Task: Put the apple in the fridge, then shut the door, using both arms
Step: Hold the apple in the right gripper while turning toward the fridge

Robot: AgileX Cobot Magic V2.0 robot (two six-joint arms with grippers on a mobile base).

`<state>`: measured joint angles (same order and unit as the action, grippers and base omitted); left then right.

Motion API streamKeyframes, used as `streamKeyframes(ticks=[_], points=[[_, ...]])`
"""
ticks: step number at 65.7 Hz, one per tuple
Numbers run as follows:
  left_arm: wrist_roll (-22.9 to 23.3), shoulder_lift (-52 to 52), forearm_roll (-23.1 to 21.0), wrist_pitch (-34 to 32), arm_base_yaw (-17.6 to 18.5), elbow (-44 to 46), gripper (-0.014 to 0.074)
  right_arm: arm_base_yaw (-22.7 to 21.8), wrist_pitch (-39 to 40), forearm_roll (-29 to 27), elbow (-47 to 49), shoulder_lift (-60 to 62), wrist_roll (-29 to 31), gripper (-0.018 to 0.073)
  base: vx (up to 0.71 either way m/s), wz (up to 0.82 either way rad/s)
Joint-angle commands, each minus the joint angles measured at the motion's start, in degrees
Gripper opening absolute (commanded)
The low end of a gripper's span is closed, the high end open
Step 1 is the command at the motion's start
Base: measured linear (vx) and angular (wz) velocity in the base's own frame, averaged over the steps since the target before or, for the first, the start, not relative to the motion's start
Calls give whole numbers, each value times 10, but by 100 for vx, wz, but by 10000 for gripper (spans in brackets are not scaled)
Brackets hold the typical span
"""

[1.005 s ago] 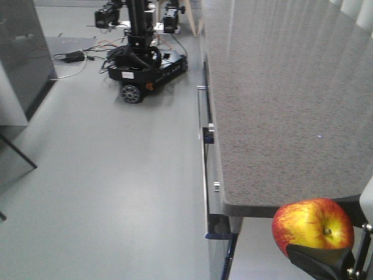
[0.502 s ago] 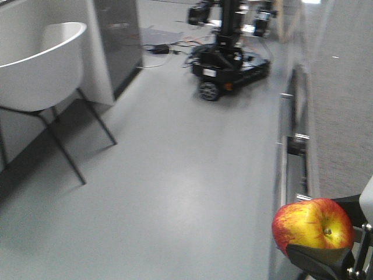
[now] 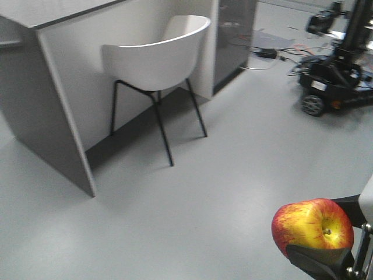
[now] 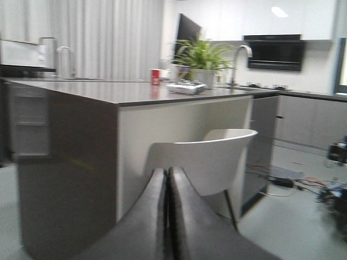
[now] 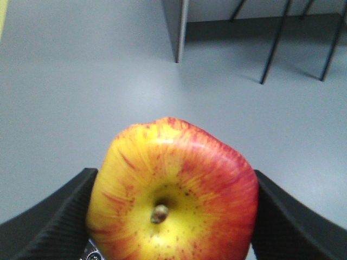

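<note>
Swung round since half a second ago: the white chair (image 3: pixel 157 55) went from far upper left to ahead and left of my right gripper (image 5: pixel 172 230). The second wheeled robot (image 3: pixel 332 87) shifted to far ahead at the right edge. The grey drawer front that ran beside the gripper has dropped out of view.

The apple (image 3: pixel 313 226) sits in the grasp exactly as before. The right gripper is clamped on the apple, with a black ribbed finger (image 5: pixel 51 222) on each flank. The stem dimple faces the wrist camera, and grey floor (image 3: pixel 204 192) lies below.

My left gripper (image 4: pixel 167 216) is closed, fingers pressed together with nothing between them. Beyond it the same chair stands against a grey island. The island's tabletop (image 4: pixel 124 92) carries a red cup (image 4: pixel 155 76) and a potted plant (image 4: pixel 203 54). That wrist view is blurred.
</note>
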<state>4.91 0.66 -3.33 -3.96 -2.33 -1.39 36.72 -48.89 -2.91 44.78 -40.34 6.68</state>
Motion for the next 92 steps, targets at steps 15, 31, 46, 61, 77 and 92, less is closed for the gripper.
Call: streamKeyframes(ticks=[15, 31, 46, 61, 77, 92], points=[[5, 9, 0, -41, 1, -16, -6, 1, 39, -2, 17, 2, 4, 183, -4, 60], [5, 9, 0, -41, 1, -16, -6, 1, 39, -2, 17, 2, 4, 183, -2, 53], [5, 9, 0, -41, 1, -16, -6, 1, 39, -2, 17, 2, 4, 183, -1, 49], [5, 9, 0, -41, 1, -16, -6, 1, 39, -2, 17, 2, 4, 183, 0, 46], [5, 9, 0, -41, 1, -16, -6, 1, 39, -2, 17, 2, 4, 183, 1, 48], [5, 9, 0, -41, 1, -16, -6, 1, 39, -2, 17, 2, 4, 183, 5, 47]])
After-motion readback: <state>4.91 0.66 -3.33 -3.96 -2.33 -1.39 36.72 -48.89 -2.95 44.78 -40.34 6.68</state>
